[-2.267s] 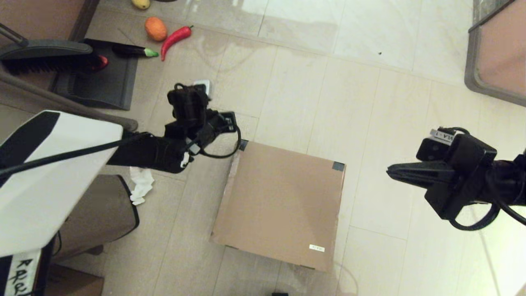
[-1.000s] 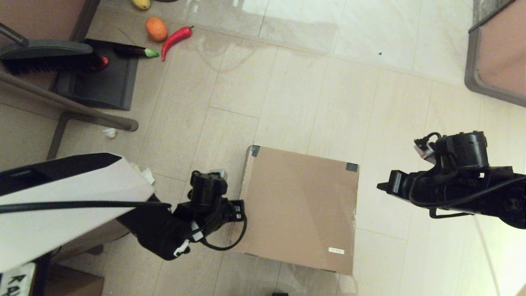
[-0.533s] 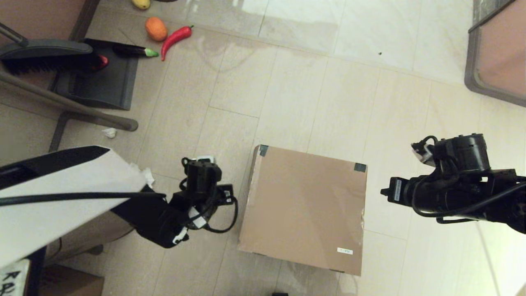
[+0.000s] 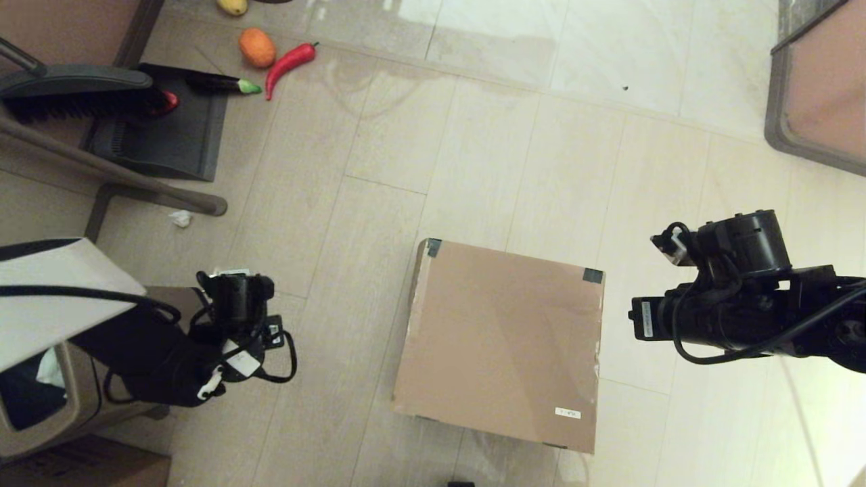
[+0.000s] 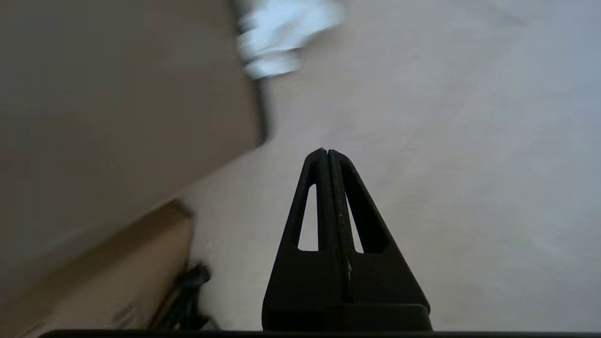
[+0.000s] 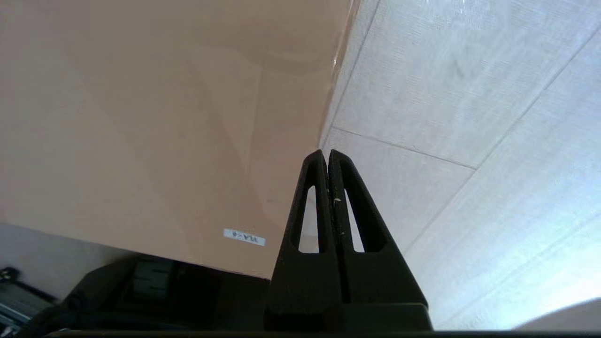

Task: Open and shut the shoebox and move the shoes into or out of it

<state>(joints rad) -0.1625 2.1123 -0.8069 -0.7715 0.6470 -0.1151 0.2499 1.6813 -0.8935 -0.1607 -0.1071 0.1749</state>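
Observation:
The brown cardboard shoebox point(image 4: 500, 338) lies on the floor tiles with its flap lid down, dark tape point(image 4: 593, 275) on its two far corners and a small white sticker point(image 4: 567, 413) near the front. The shoes are hidden. My left gripper point(image 5: 327, 151) is shut and empty, pointing down at bare floor well to the left of the box, beside a tan bin. My right gripper point(image 6: 327, 151) is also shut and empty, hanging just off the box's right edge point(image 6: 335, 70), above the floor.
A tan bin point(image 4: 40, 406) stands under my left arm point(image 4: 169, 358), with a cardboard carton point(image 4: 115, 467) in front of it. A dustpan point(image 4: 162, 128), brush point(image 4: 74, 95), metal leg point(image 4: 108, 176) and toy vegetables point(image 4: 289, 61) fill the far left. A table corner point(image 4: 778, 128) is far right.
My left arm has drawn back leftwards from the box's left side to the bin. The box slid a little to the right earlier and now rests. My right arm moved lower and a little sideways.

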